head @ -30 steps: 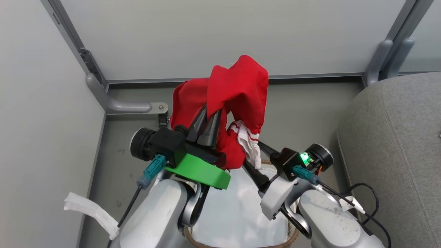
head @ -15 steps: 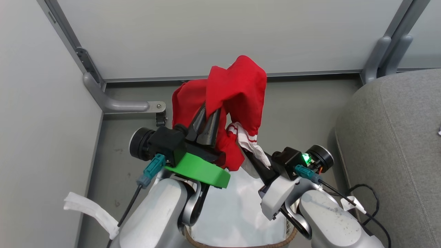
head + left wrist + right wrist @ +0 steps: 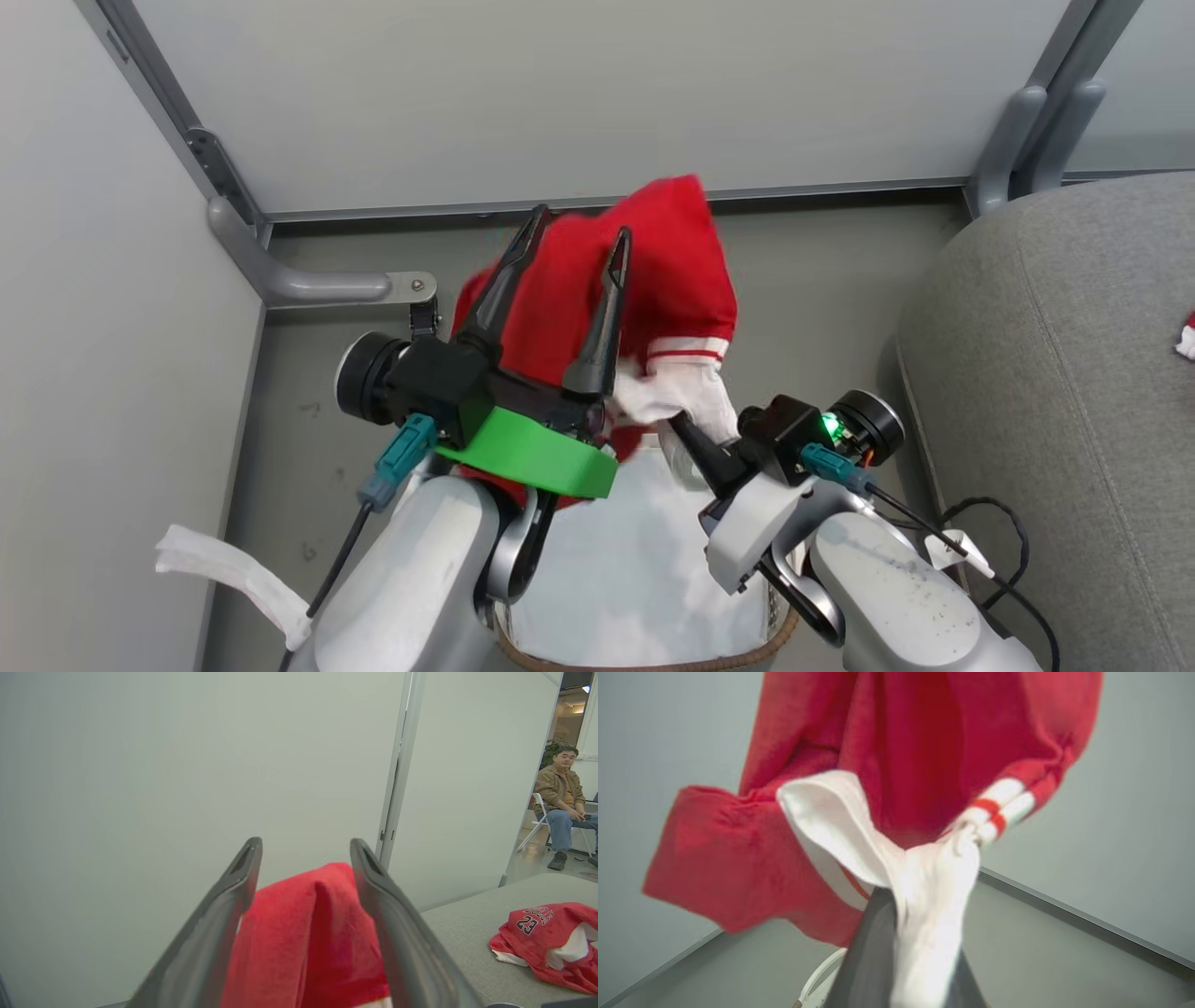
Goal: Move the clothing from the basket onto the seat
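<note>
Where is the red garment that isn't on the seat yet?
Head view, centre: the red garment hangs above the basket, between the open fingers of the left gripper, its white part clamped in the right gripper.

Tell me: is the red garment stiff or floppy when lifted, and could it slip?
Probably floppy: the red garment bunches in folds at the right pincer. Likely light: a pinch on its white hem holds it. It might slip, since the left pincer is open.

Head view: high, looking down. Wrist views: close along fingers (image 3: 219,933), toward wall panel (image 3: 140,765). All share clothing (image 3: 672,271).
</note>
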Robot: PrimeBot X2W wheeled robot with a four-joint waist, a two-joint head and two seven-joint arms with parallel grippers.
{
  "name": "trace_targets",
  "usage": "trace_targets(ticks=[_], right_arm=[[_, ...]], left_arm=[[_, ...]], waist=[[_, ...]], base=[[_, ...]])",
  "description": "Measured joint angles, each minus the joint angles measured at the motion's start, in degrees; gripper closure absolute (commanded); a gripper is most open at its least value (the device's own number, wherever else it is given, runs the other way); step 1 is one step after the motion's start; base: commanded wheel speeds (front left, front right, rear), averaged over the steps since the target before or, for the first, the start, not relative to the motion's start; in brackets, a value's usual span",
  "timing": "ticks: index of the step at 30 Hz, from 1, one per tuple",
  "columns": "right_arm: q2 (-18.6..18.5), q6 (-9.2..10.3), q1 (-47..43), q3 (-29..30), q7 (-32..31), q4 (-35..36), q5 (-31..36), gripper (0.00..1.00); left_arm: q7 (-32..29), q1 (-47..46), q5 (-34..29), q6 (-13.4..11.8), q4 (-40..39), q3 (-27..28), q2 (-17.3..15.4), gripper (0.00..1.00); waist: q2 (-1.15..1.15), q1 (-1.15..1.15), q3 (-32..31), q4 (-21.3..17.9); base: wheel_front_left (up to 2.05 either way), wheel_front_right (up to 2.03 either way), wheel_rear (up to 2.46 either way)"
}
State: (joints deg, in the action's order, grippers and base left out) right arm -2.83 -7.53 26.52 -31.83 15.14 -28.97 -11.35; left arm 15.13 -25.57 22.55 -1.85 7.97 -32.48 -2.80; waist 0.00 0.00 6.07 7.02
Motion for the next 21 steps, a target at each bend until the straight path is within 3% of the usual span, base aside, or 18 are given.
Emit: trace_targets(ticks=[11, 21], right_arm=[[-0.02, 0.00, -0.16, -0.55, -0.02, 2.05, -1.29, 1.00], [-0.04, 0.01, -0.35, -1.38, -0.05, 5.31, -3.83, 1.00]], left_arm=[[0.04, 0.80, -1.62, 0.45, 1.55, 1.86, 0.01, 0.00], [0.03, 2.33, -3.80, 1.69, 3.16, 5.17, 0.03, 0.00]], waist=[[0.00, 0.00, 0.04, -4.87], [0.00, 0.00, 0.52, -15.34]], base=[[0.00, 0.00, 0.00], [0.00, 0.00, 0.00]])
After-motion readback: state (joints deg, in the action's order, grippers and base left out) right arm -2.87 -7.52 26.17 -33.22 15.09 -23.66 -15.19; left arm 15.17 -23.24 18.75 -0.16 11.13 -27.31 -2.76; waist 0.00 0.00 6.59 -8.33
